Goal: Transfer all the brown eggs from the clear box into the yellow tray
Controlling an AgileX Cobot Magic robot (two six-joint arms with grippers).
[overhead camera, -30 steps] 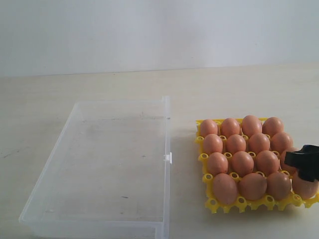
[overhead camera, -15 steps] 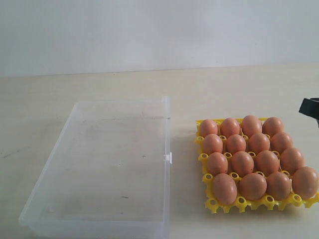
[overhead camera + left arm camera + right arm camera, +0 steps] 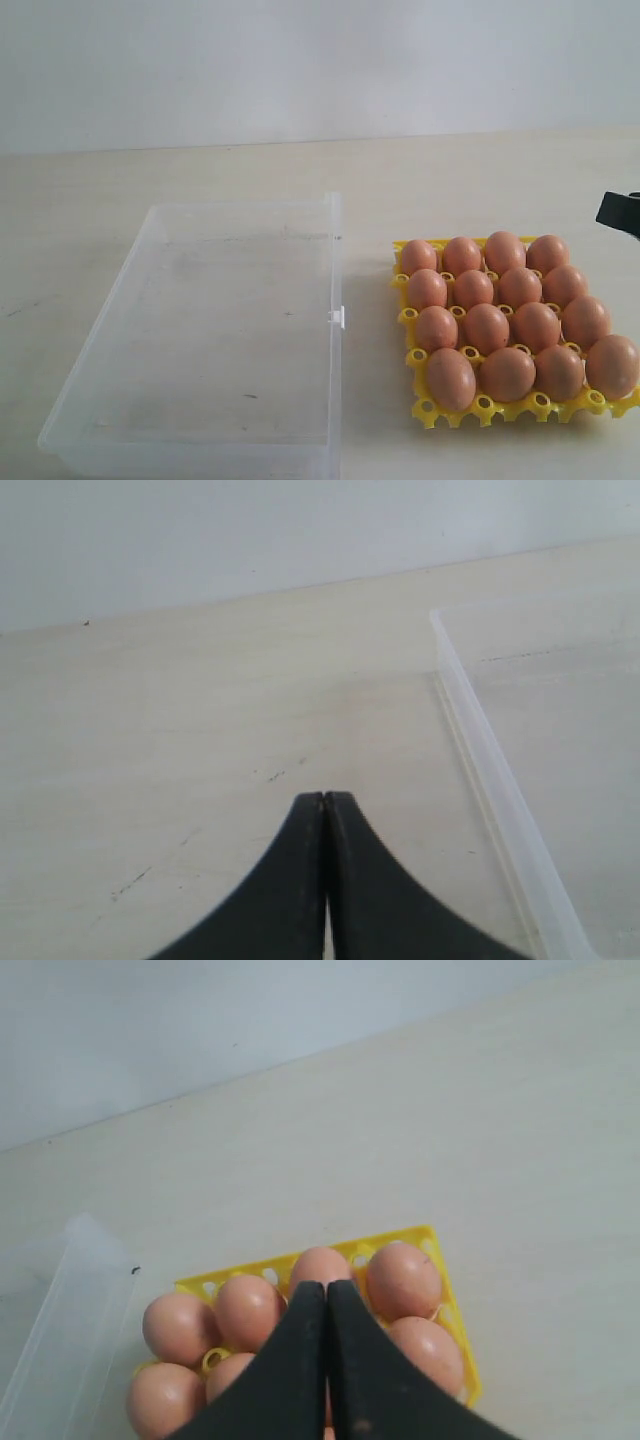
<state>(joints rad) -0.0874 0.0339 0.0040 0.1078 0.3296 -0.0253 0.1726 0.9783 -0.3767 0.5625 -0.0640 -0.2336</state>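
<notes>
Exterior view: clear box (image 3: 220, 330) on the left of the tabletop (image 3: 450, 180), yellow tray (image 3: 515, 407) on the right, a bare strip between them.
Clear box contents: floor bare; faint scuffs show through it.
Clear box build: transparent plastic, shallow, rectangular, low walls, rounded corners; small clasp tab (image 3: 337, 316) on the long edge facing the tray.
Yellow tray contents: sixteen brown eggs (image 3: 487, 327), four rows of four, one per cell, every cell filled.
Yellow tray build: bright yellow plastic lattice; round openings and small pegs show along the near and left edges.
Egg surface: smooth, orange-brown, oval, all alike in size, standing on end.
Tabletop: pale, matte, lightly marked; plain white wall (image 3: 300, 60) behind.
Right pincer (image 3: 326, 1283): black fingers pressed together tip to tip, gripping nothing; raised above the tray, clear of the eggs. In the exterior view only a black tip shows at the right edge.
Left pincer (image 3: 322, 795): black fingers closed together, empty; over bare tabletop beside one wall of the clear box.
</notes>
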